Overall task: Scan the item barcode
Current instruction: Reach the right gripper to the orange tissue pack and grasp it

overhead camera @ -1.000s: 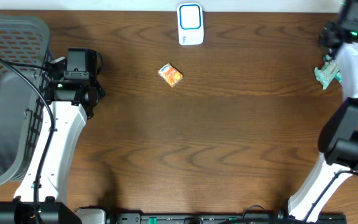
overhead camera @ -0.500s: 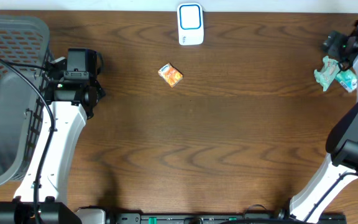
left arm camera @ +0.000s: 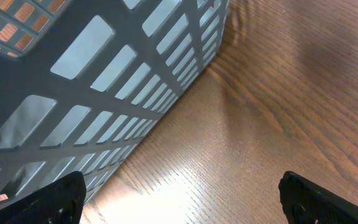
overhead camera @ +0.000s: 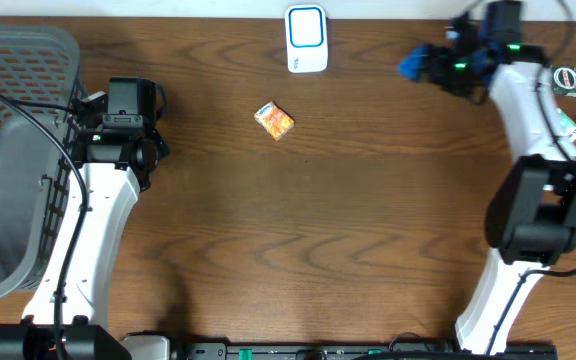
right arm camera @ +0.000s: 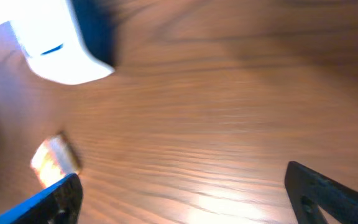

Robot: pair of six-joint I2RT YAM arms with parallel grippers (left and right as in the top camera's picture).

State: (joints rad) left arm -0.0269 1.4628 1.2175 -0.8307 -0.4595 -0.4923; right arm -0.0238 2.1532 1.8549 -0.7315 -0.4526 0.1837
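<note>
The little orange packet (overhead camera: 275,120) is lying on the table (overhead camera: 368,220) just toward 12 o'clock from centre. Its long axis is running from 10 to 4 o'clock, and its print is too small to read. The scanner (overhead camera: 306,38) is standing at 12 o'clock. The right gripper (right arm camera: 182,196), at 1 o'clock, is gaping wide and holding nothing, and its wrist view is blurring. The left gripper (left arm camera: 179,202) is spreading fully, empty, beside the basket (overhead camera: 8,150) at 9 o'clock.

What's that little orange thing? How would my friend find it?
Look at the brown wooden table and find the white-and-blue scanner at the middle of its far edge. A little in front of it, slightly toward the grey basket, a small packet lies alone on bare wood. It is the only orange thing mid-table, much smaller than the scanner.
</note>
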